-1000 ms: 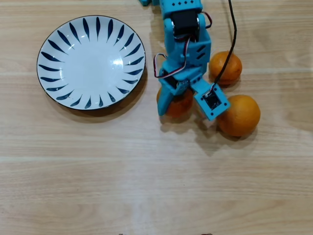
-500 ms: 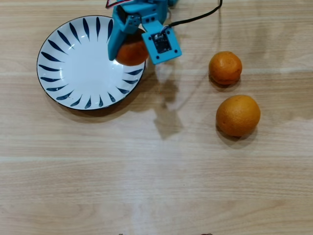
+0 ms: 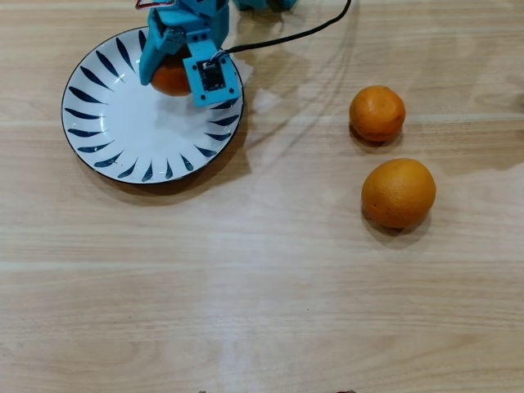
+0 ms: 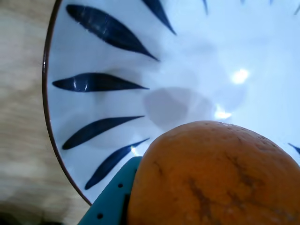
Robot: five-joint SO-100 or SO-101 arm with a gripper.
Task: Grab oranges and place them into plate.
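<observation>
The white plate with dark blue strokes point(image 3: 123, 123) lies at the top left of the overhead view. My blue gripper point(image 3: 173, 75) hangs over its far part, shut on a small deep-orange orange point(image 3: 168, 82). In the wrist view this orange point(image 4: 211, 173) fills the lower right, held against a blue finger point(image 4: 110, 201), with its shadow on the plate point(image 4: 187, 61) below. Two more oranges lie on the table at the right: a smaller one point(image 3: 377, 113) and a larger, paler one point(image 3: 399, 192) nearer the front.
The light wooden table point(image 3: 262, 295) carries everything. A black cable point(image 3: 295, 34) runs from the gripper's camera toward the top edge.
</observation>
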